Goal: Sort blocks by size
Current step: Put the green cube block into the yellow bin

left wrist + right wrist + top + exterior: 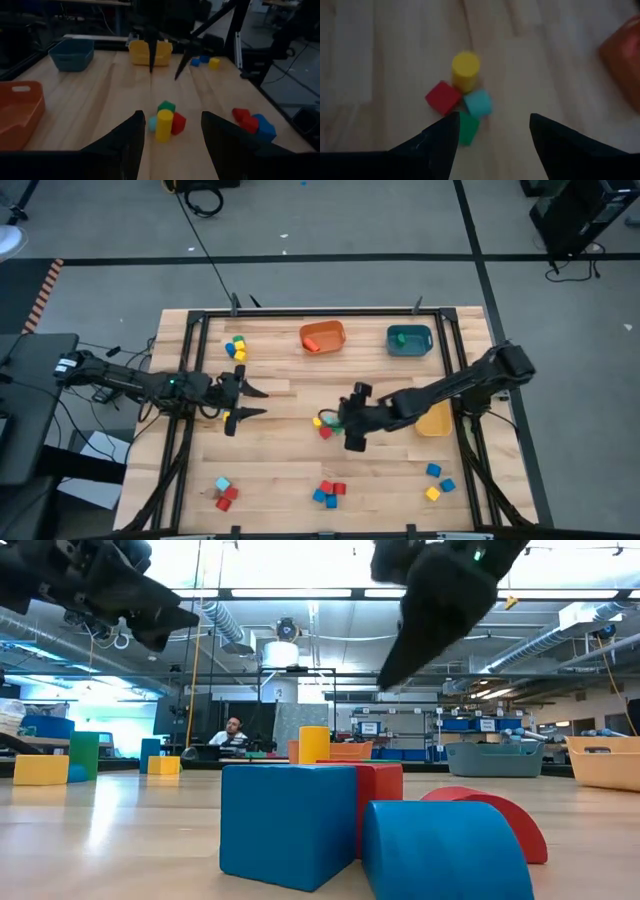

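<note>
A small cluster of blocks (325, 423) stands on the table's middle: an upright yellow cylinder (465, 71), a red cube (442, 97), a light blue cube (478, 103) and a green block (468, 128). My right gripper (492, 120) hangs open, slanting down just above and to the right of the cluster (165, 122), touching nothing. It also shows from above (348, 420). My left gripper (260, 402) is open and level over the table's left part, pointing at the cluster from a distance, with nothing between its fingers (172, 145).
An orange bin (322, 337) and a teal bin (409, 340) stand at the far edge. A yellow bin (435, 422) sits under my right arm. More block groups lie at far left (237, 348), near left (225, 492), near centre (328, 492) and near right (437, 480).
</note>
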